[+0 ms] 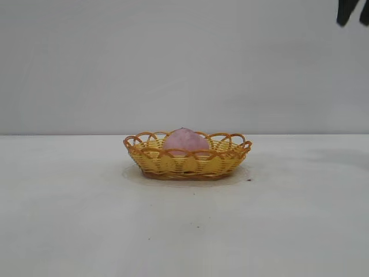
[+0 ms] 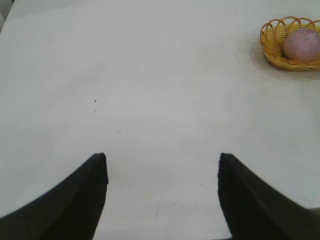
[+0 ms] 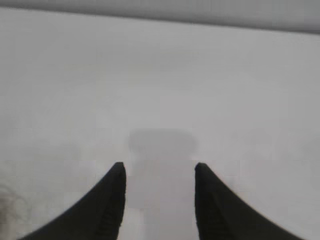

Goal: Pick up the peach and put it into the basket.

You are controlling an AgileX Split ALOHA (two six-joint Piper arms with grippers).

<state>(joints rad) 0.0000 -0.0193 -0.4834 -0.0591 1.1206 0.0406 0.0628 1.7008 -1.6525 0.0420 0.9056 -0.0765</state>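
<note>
The dusty-pink peach (image 1: 185, 141) lies inside the yellow-orange wicker basket (image 1: 188, 163) in the middle of the white table. The left wrist view shows the same peach (image 2: 302, 44) resting in the basket (image 2: 272, 42), far off from that arm. My left gripper (image 2: 162, 160) is open over bare table, nothing between its fingers. My right gripper (image 3: 160, 167) is open too and holds nothing, its shadow on the table below it. In the exterior view only two dark fingertips (image 1: 345, 12) of the right gripper show at the top right corner, high above the table.
The white table (image 1: 69, 219) spreads wide on all sides of the basket. A plain grey wall stands behind it. A few tiny dark specks (image 1: 249, 179) lie on the tabletop near the basket.
</note>
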